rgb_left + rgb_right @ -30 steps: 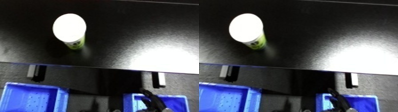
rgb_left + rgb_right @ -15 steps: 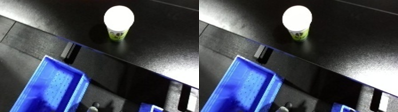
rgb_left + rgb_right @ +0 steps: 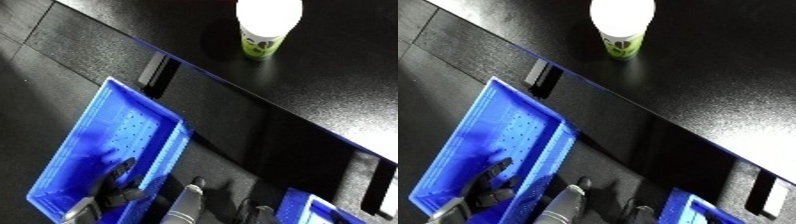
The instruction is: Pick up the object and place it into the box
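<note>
A green and white cup (image 3: 264,31) with a white lid stands upright on the black table (image 3: 355,75), at the top of the view. Below the table's front edge, at the lower left, lies a long blue bin (image 3: 107,130). My left hand (image 3: 115,187) hangs over the bin's near end with its black fingers relaxed and holding nothing, far from the cup. A dark shape at the bottom edge, beside the second bin, looks like my right hand (image 3: 253,209); its outline is unclear.
Part of a second blue bin (image 3: 313,215) shows at the bottom right. Dark brackets (image 3: 153,75) hang under the table's front edge. A silver robot part (image 3: 185,205) rises from the bottom between the two bins.
The camera has swung left and tilted, so the left bin now fills the lower left. My left hand has come into view over that bin. The cup stays where it was on the table.
</note>
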You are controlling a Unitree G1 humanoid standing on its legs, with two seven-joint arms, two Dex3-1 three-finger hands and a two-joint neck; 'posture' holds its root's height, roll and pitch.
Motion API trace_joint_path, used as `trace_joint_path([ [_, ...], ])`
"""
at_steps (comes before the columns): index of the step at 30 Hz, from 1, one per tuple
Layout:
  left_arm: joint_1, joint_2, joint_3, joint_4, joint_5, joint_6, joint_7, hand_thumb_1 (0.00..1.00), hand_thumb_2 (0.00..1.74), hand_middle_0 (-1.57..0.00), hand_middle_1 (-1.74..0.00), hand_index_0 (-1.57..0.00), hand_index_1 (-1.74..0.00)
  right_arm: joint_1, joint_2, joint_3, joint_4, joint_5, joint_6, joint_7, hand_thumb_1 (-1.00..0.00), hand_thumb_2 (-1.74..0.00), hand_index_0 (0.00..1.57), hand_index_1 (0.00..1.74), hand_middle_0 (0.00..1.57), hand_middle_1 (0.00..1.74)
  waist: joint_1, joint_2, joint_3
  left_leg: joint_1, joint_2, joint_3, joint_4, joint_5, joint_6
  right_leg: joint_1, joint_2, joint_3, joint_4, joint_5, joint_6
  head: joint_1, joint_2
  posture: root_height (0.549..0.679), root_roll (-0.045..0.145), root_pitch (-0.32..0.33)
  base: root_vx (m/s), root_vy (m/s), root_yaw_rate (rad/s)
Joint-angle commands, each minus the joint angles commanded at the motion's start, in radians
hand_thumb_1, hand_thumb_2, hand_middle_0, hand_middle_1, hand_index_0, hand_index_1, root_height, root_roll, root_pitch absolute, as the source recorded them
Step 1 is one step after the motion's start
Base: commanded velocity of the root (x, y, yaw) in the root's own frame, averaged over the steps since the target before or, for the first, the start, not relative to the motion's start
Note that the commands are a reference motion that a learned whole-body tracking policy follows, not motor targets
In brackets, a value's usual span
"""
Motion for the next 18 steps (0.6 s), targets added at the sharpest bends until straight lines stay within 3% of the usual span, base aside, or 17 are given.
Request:
trace_joint_path([
  [6, 0.002, 0.043, -0.029, -0.209, 0.002, -0.012, -0.113, 0.0, 0.0, 0.0, 0.0, 0.0, 0.0, 0.022, -0.008, -0.01, -0.022, 0.021, -0.002, -0.006, 0.0, 0.0, 0.0, 0.0, 0.0, 0.0, 0.015, 0.006, 0.006, 0.002, -0.003, -0.005, -0.004, -0.005, -0.0006, 0.0, -0.0047, -0.004, -0.002, 0.005, 0.0081, 0.042, 0.059, 0.619, 0.032, -0.081, 0.004, 0.001, 0.031],
  [11, -0.001, 0.139, -0.102, -0.487, 0.005, 0.122, -0.223, 0.0, 0.0, 0.0, 0.0, 0.0, 0.0, 0.041, -0.023, -0.008, -0.06, 0.046, 0.009, -0.017, 0.0, 0.0, 0.0, 0.0, 0.0, 0.0, 0.023, 0.016, 0.014, 0.003, -0.01, -0.009, -0.001, -0.013, 0.0026, 0.0, -0.0095, -0.006, 0.0, 0.009, 0.0145, 0.085, 0.099, 0.619, 0.028, -0.079, 0.0, 0.005, 0.036],
  [18, -0.062, 0.285, -0.165, -0.854, -0.074, 0.333, -0.248, 0.0, 0.0, 0.0, 0.0, 0.0, 0.0, 0.056, -0.037, 0.002, -0.061, 0.088, -0.005, -0.013, 0.0, 0.0, 0.0, 0.0, 0.0, 0.0, 0.033, 0.029, 0.021, 0.003, -0.025, -0.016, 0.003, -0.022, 0.0065, 0.007, -0.023, -0.015, -0.002, 0.017, 0.0246, 0.161, 0.149, 0.62, 0.028, -0.081, 0.017, -0.004, 0.077],
])
